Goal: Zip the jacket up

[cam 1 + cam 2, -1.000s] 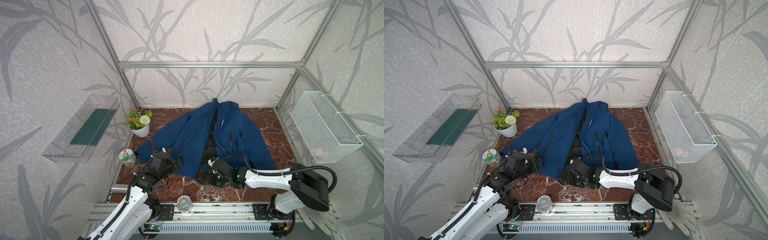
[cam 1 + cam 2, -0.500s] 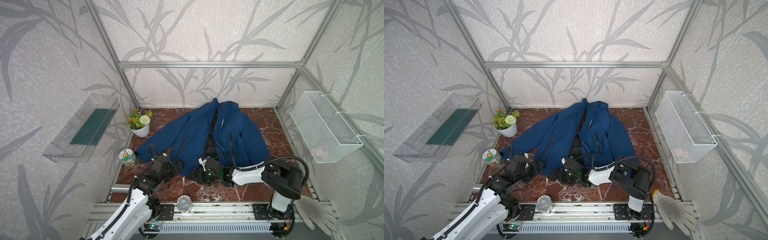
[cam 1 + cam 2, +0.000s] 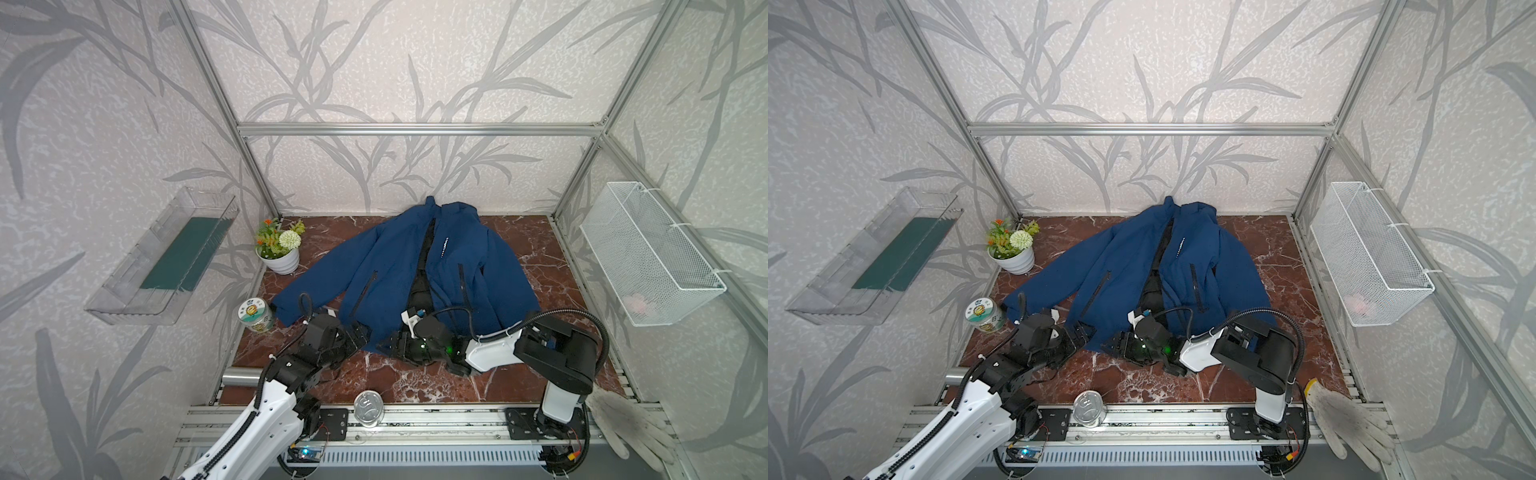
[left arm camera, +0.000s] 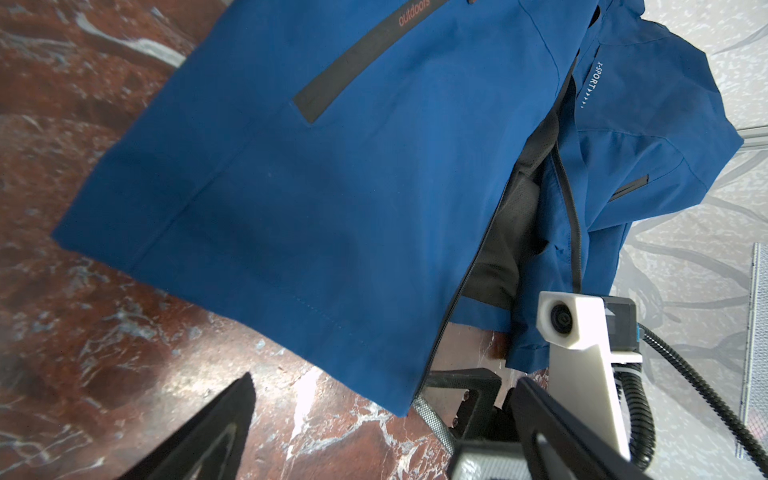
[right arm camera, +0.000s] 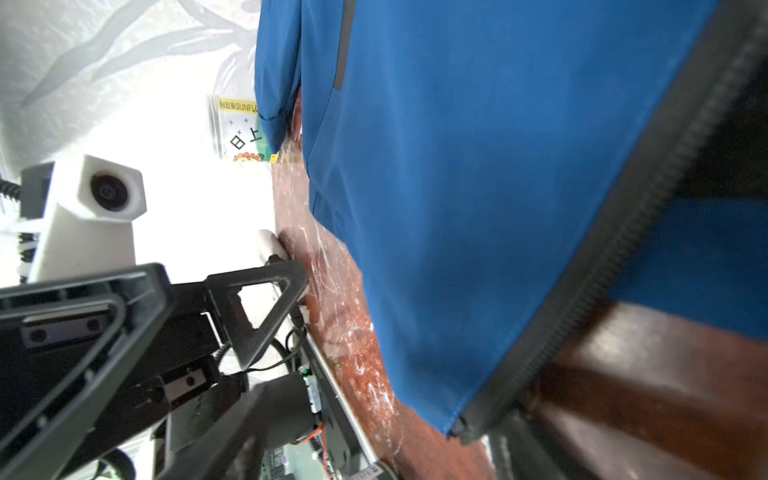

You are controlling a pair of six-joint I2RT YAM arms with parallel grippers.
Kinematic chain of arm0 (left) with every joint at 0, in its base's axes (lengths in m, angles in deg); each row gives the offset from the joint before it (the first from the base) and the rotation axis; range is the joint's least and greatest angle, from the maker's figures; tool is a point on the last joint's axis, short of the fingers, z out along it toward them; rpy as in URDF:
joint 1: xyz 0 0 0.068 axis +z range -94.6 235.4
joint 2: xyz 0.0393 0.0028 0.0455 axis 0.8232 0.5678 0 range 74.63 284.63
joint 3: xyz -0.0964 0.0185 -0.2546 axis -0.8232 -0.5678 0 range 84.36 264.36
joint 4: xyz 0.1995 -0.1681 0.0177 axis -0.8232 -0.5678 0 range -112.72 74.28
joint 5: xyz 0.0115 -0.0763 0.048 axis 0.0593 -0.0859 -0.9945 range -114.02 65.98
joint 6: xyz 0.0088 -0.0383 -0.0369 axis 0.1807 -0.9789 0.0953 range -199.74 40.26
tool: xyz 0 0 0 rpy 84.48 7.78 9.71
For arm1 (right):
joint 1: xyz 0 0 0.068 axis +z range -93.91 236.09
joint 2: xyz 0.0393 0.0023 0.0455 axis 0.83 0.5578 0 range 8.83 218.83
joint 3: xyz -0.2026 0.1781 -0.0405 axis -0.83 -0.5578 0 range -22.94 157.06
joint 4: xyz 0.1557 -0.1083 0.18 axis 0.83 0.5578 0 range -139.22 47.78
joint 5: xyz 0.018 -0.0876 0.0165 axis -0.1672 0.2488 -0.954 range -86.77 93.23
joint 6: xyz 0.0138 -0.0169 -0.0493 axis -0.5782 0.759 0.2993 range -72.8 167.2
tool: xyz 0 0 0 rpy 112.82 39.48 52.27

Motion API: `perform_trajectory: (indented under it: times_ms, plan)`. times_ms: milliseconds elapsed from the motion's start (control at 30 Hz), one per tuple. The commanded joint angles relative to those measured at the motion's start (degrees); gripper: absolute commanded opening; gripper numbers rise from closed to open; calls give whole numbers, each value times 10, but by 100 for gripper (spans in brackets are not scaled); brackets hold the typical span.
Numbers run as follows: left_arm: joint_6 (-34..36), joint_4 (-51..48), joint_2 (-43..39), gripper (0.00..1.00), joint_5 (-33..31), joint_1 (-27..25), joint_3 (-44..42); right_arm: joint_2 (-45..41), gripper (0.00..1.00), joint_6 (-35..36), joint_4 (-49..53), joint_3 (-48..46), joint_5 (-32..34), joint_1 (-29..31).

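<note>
We found the jacket (image 3: 390, 266) spread front-up on the table (image 3: 519, 232), with its collar (image 3: 432, 205) toward the back wall and its hem toward the arms. It was navy blue with a black lining (image 3: 419, 286). The lining showed as a dark wedge between the two front panels, narrow at the chest and widest at the hem.

The front zipper (image 5: 623, 249) was undone. Its black teeth ran down the edge of the panel on the left of the top views to the hem corner, and bare table showed between the two panels at the hem. Each panel carried a black pocket zipper (image 3: 365, 293). Small white lettering (image 3: 444, 248) ran down the chest beside the opening, and in the left wrist view it read SPORT.

One sleeve (image 3: 316, 282) stretched out to the left of both top views, its cuff just beside a can (image 3: 255, 316). The other lay folded close along the body on the right.

The left gripper (image 3: 359, 334) hovered at the hem of the panel on the left, fingers spread wide and holding nothing. The right gripper (image 3: 386, 345) sat low at that panel's zipper corner. In the right wrist view its fingers stood apart with the corner between them, and we could not tell whether they touched the cloth.
</note>
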Motion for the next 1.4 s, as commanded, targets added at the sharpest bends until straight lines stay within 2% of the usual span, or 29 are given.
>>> perform_trajectory:
  times_ms: [0, 200, 333, 467, 733, 900, 1100, 1233, 1367]
  plan:
    - [-21, 12, -7, 99, 12, -4, -6, -16, 64, 6, -25, -8, 8, -4]
    - [-42, 7, -7, 99, 37, -18, -7, -27, 36, 9, -30, -18, 16, -4]
    - [-61, 11, -14, 99, 30, -31, -15, -25, 20, 5, -47, -22, 11, -4]
    - [-82, 24, -21, 99, 31, -43, -20, -20, 0, 4, -65, -22, 5, -5]
    - [-129, 64, -21, 99, 26, -88, -31, -16, 0, -4, -108, -21, -8, -7]
    - [-173, 157, 2, 99, 16, -113, -54, -14, 0, -8, -127, -18, -16, -7]
    - [-178, 202, 28, 98, 4, -116, -56, -12, 0, -16, -141, -25, -20, -8]
    - [-183, 215, 23, 93, -26, -116, -60, -10, 0, -23, -154, -36, -19, -8]
    - [-184, 207, 7, 76, -53, -116, -63, -17, 0, -25, -159, -47, -13, -8]
